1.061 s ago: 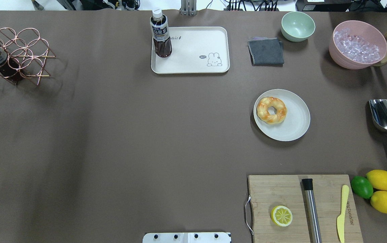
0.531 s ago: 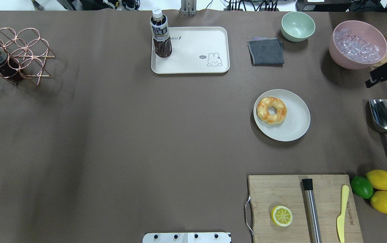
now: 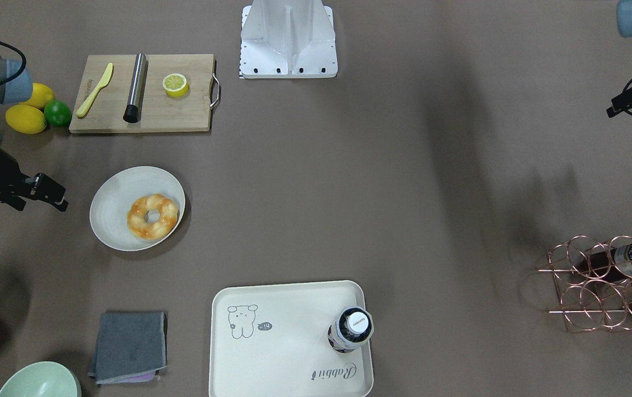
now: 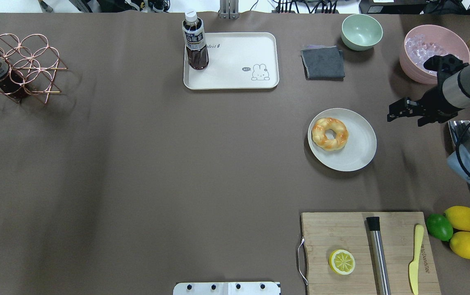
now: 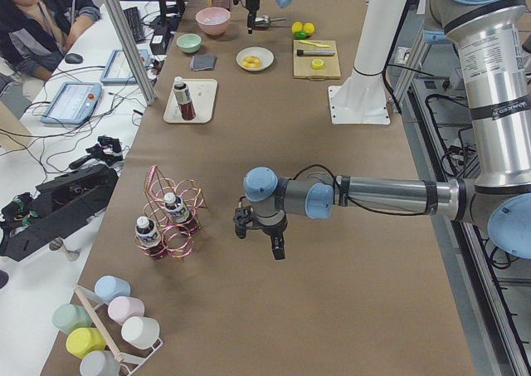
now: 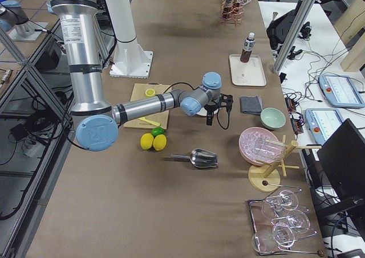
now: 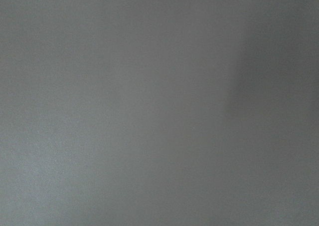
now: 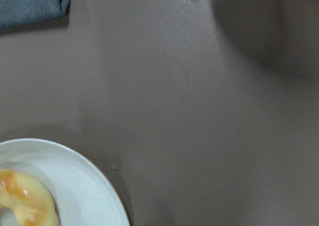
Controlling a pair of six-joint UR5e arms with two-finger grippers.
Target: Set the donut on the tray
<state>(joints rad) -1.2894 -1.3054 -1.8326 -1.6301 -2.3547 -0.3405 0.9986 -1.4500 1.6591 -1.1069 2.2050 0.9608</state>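
Note:
The donut (image 4: 330, 134), a glossy golden-orange ring, lies on the left part of a round off-white plate (image 4: 360, 153); it also shows in the front view (image 3: 152, 216) and at the bottom left of the right wrist view (image 8: 25, 198). The cream tray (image 4: 235, 61) with a rabbit drawing stands at the far middle and carries an upright tea bottle (image 4: 195, 41) in its left corner. My right gripper (image 4: 391, 114) is open and empty, above the table to the right of the plate. My left gripper (image 3: 616, 107) hangs over bare table far on my left; it is open and empty.
A grey cloth (image 4: 323, 61), a green bowl (image 4: 361, 31) and a pink bowl of ice (image 4: 419, 57) stand at the far right. A steel scoop (image 4: 464, 131) lies under my right arm. A cutting board (image 4: 366, 250) with a lemon half is near right. A copper bottle rack (image 4: 17, 67) stands far left.
My right arm has come in from the right edge and moved left toward the plate. The donut, plate and tray have not moved.

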